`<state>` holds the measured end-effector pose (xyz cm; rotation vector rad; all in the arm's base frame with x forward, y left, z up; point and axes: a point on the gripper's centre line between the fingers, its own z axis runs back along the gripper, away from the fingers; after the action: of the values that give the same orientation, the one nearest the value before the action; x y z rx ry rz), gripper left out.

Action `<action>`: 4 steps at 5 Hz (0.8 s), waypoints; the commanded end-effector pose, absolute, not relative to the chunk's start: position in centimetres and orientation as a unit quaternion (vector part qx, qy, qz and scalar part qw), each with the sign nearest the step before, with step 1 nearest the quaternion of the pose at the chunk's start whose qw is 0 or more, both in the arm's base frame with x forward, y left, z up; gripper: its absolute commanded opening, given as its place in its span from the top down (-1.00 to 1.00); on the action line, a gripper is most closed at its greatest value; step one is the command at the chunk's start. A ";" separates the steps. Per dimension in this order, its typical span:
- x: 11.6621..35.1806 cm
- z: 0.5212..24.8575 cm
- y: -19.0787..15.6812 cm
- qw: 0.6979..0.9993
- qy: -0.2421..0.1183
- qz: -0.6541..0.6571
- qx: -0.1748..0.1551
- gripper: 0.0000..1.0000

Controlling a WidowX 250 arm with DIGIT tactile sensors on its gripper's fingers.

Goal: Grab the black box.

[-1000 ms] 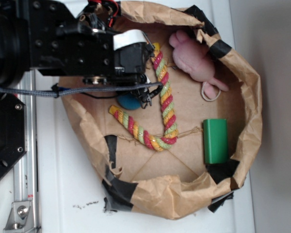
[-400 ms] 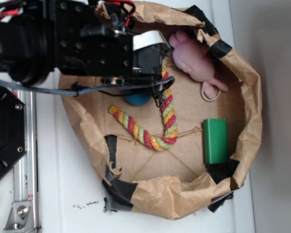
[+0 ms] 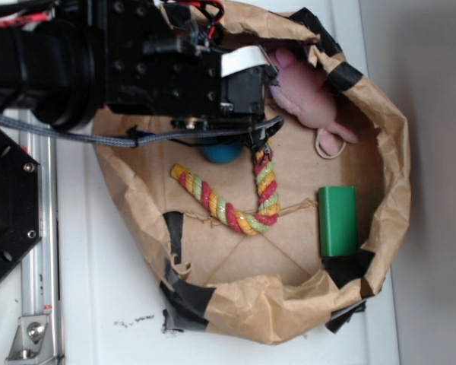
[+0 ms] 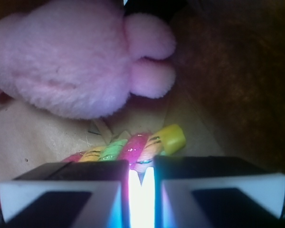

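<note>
No black box shows in either view; my arm covers the upper left of the paper-lined basin, so it may lie hidden there. My gripper hangs over the top end of the striped rope toy, just left of the pink plush toy. In the wrist view my gripper has its jaws close together with only a thin bright slit between them and nothing held. The rope end lies just beyond the fingertips and the plush fills the view above.
A blue ball lies partly under my arm. A green rectangular block stands at the basin's right. Black tape patches mark the crumpled paper rim. A metal rail runs down the left.
My arm and gripper have moved right, from above the blue ball to over the rope's upper end, closer to the pink plush. The objects have not moved.
</note>
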<state>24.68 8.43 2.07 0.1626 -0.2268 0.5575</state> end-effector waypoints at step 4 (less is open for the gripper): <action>20.0 5.0 9.6 0.953 -0.142 0.266 0.015 -1.00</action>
<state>21.03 8.08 4.47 0.0231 -0.2629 0.5290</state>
